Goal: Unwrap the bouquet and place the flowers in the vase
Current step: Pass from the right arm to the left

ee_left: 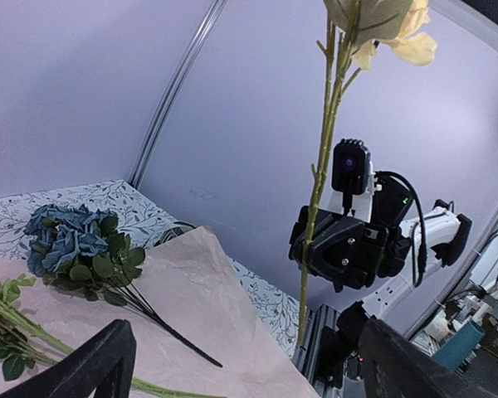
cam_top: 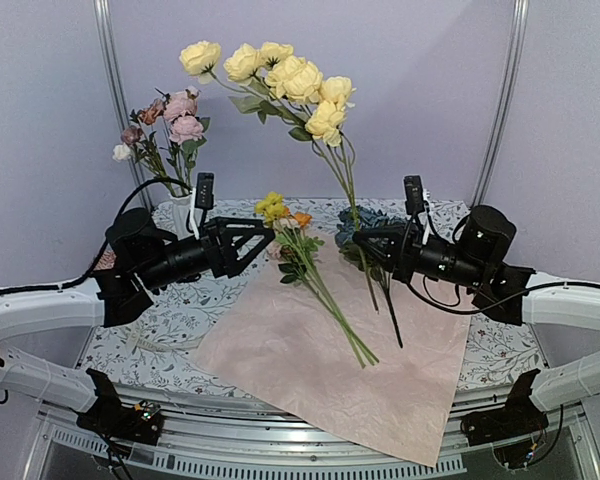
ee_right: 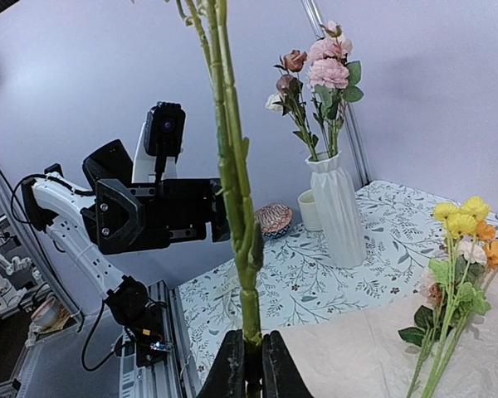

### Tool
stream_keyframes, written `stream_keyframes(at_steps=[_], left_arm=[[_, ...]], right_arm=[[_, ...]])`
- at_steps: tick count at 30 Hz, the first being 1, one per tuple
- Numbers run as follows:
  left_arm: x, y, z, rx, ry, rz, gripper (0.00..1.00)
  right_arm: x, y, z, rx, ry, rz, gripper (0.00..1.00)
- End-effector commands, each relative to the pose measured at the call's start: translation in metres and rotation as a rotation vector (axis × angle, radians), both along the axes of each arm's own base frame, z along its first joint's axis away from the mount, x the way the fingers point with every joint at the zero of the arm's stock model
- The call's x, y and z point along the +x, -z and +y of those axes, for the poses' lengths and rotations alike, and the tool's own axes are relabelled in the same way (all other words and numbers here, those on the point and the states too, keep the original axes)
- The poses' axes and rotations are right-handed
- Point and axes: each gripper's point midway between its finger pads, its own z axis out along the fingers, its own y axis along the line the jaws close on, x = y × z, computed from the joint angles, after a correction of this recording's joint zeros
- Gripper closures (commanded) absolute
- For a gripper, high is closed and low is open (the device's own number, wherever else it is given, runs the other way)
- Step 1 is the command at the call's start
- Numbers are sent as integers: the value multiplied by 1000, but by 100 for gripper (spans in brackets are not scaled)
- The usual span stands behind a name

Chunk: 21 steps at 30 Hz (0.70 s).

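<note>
Tool on R arm (ee_right: 251,355) pinches yellow-rose stem (ee_right: 231,166) upright; L tool (cam_top: 270,240) gapes wide.

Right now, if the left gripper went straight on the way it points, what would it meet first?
Most likely the yellow rose stem that the right gripper holds upright, directly ahead of the open left gripper. Nothing shows nearer, though depth is unclear.
</note>
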Motion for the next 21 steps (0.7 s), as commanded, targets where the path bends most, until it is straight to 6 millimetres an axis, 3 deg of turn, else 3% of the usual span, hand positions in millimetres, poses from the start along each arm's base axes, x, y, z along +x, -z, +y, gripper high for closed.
stream_keyframes(at_steps=[1, 15, 21], left_arm=[[-12, -11, -5, -49, 27, -66, 4], [-17, -19, -20, -52, 62, -107, 20], [-17, -16, -21, -44, 61, -111, 47]], right_arm=[[-16, -8, 18, 74, -85, -9, 94], [-37, 20, 80, 55, -228, 46, 95], [-40, 26, 91, 48, -259, 58, 95]])
